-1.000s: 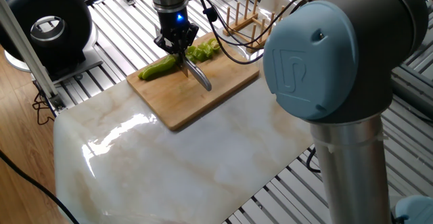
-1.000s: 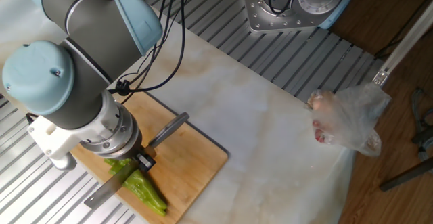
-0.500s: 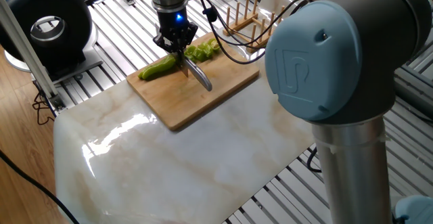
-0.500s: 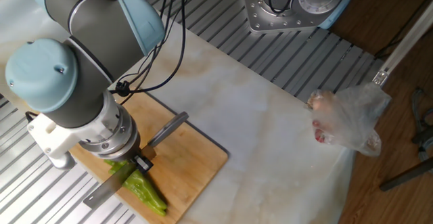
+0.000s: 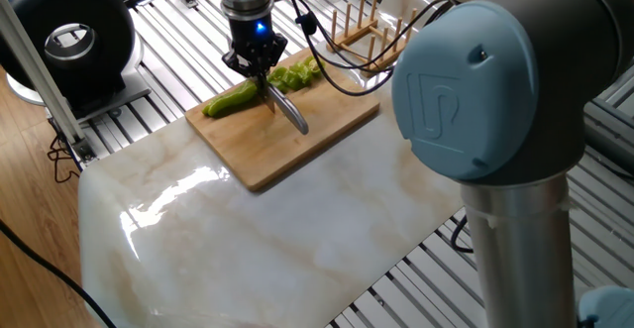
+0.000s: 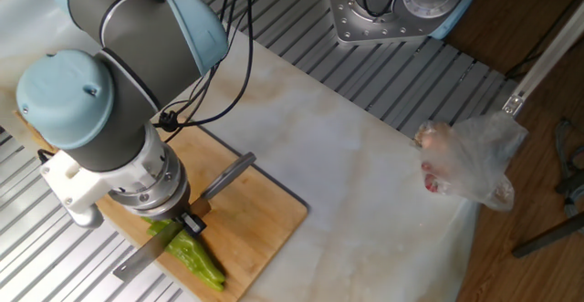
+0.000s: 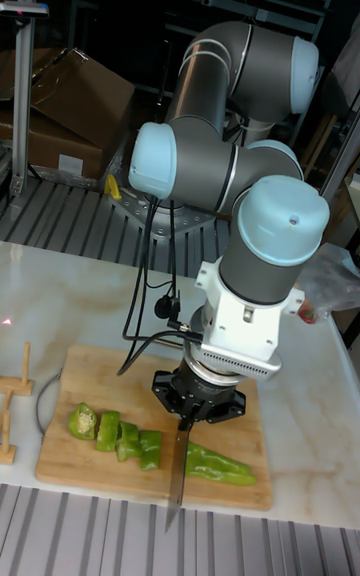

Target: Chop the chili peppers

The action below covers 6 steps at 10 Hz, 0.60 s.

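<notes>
Knife (image 7: pixel 176 476) between pepper pieces (image 7: pixel 115 434)

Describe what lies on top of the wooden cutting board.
On the cutting board: cut pepper pieces, the uncut pepper end, the knife in the gripper. The cut itself is hidden.

- Black end effector (image 7: pixel 189 414): fingertips too small, dark to tell apart; wrist hides them in other fixed view.
- Silver knife (image 6: pixel 146 253): handle part hidden under wrist.
- Cut light-green chili pieces (image 7: pixel 118 435): hidden by arm in other fixed view.
- Clear plastic bag with red things (image 6: pixel 467 161): contents blurred.
- Small wooden rack (image 7: pixel 12 404): cut off by left edge.
</notes>
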Motion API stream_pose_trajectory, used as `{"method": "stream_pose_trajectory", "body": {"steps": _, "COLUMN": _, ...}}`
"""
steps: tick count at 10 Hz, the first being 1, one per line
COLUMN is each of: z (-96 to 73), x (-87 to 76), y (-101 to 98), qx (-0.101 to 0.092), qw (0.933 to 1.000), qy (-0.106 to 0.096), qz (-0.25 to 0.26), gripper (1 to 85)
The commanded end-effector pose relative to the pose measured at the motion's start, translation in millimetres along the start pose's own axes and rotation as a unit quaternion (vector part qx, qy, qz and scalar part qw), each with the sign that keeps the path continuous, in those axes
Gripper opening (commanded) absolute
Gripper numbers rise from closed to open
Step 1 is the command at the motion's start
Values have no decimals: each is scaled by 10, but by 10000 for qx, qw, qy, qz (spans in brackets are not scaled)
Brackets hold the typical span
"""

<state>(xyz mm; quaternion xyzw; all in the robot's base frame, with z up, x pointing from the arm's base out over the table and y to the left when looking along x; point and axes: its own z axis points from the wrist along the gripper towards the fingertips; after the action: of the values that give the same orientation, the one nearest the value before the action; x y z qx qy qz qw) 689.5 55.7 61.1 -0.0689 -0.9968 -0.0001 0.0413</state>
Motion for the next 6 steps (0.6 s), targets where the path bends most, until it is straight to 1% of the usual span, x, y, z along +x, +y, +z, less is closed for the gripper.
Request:
{"method": "stream_pose_trajectory", "body": {"steps": 1, "z": -11, "x": -6, "y": 16, "qx": -59, "qw": 10000, "qy": -48, "qz": 10, "gripper": 133}}
{"method": "stream_pose_trajectory", "body": {"steps": 3, "z": -9, "x": -9, "y": 18, "qx": -68, "qw": 10000, "qy": -54, "qz": 32, "gripper": 130}}
{"method": "stream_pose_trajectory", "body": {"steps": 4, "z": -9, "x": -11, "y": 2, "qx": -37, "qw": 10000, "qy": -59, "qz": 50, "gripper": 107}}
{"method": "stream_pose_trajectory", "body": {"steps": 5, "z": -9, "x": -17, "y": -9, "qx": -16, "qw": 9999, "qy": -70, "qz": 98, "gripper": 47}}
{"method": "stream_pose_trajectory", "body": {"steps": 6, "z": -13, "x": -18, "y": -13, "qx": -1, "qw": 9999, "qy": -73, "qz": 145, "gripper": 13}}
